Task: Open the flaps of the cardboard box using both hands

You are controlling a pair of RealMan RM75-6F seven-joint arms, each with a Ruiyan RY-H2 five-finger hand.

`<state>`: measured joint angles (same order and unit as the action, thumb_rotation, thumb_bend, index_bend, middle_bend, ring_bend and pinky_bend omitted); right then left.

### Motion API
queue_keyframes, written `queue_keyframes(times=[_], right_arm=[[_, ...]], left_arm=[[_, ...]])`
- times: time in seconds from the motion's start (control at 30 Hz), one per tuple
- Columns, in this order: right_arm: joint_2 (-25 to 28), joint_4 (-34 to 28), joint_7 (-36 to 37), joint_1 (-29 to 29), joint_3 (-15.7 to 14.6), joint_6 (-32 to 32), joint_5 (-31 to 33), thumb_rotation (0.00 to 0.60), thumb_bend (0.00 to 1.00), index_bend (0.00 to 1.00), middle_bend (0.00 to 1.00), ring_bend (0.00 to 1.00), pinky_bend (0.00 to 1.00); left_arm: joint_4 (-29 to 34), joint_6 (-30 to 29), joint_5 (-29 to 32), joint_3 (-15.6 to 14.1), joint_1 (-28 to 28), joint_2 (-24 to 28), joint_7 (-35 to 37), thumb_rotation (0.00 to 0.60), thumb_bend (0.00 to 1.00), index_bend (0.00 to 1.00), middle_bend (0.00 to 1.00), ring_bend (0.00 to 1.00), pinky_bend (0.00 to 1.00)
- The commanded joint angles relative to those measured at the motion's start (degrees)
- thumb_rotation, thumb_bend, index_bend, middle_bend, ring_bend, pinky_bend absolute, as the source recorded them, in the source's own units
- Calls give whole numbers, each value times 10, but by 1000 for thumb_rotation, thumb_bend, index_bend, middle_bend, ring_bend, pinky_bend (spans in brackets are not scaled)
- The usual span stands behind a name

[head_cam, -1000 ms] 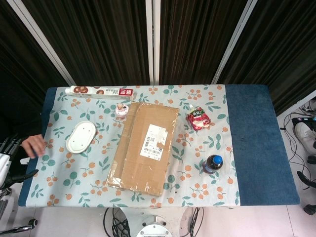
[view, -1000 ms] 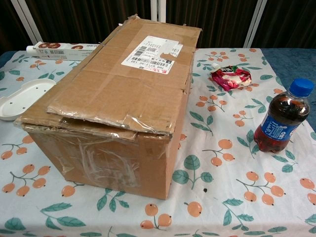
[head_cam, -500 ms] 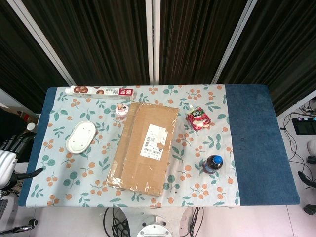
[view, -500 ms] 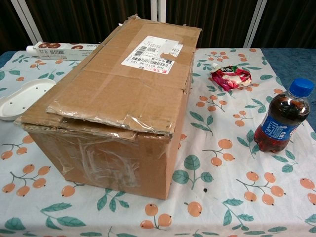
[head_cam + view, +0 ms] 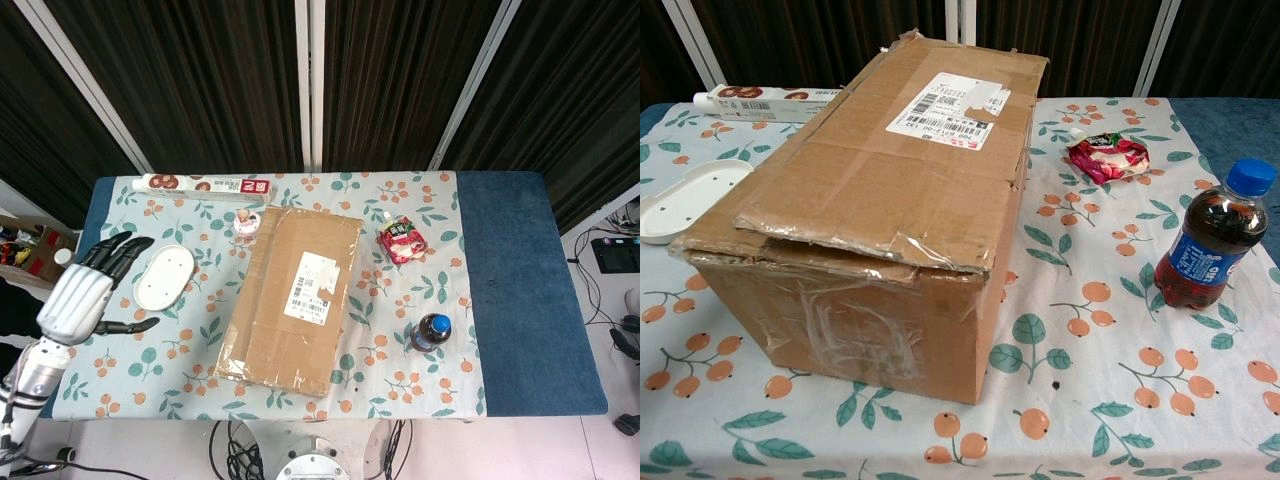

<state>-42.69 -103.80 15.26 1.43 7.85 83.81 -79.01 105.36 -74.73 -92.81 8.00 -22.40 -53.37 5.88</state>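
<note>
Even, bright overhead light in both views; no hard shadows. Head view: sharp at centre, dark curtain [image 5: 250, 90] behind goes near black w/ little detail, white floor strip at bottom edge slightly blown out. Chest view: soft shadow under the cardboard box [image 5: 880, 215] on its near side, mild glare on clear tape across its front face and top edge. Bottle [image 5: 1212, 240] shows a small highlight. Slight wide-angle stretch toward frame corners; no motion blur.

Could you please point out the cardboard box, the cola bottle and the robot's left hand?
cardboard box [image 5: 870, 190], chest view, on its closed top flap.
cola bottle [image 5: 1210, 245], chest view, on its dark body.
left hand [image 5: 82, 295], head view, on the back of the open hand.
</note>
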Motion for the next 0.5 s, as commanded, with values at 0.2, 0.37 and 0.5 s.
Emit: queue_keyframes(times=[0.2,0.37,0.5], right_arm=[[11,-12,3,-3,-5,6,-12,600,130,0,0,0,0],[14,-7,13,-9,-8,11,-14,600,130,0,0,0,0],[14,-1,20,-12,-10,15,-13,600,130,0,0,0,0]], left_arm=[[21,120,114,49,-105,-97,-118,478,1,53,99,81,171],[-14,145,164,56,-141,-160,-175,477,1,53,98,81,171],[-29,163,187,56,-157,-187,-176,477,1,53,98,81,171]])
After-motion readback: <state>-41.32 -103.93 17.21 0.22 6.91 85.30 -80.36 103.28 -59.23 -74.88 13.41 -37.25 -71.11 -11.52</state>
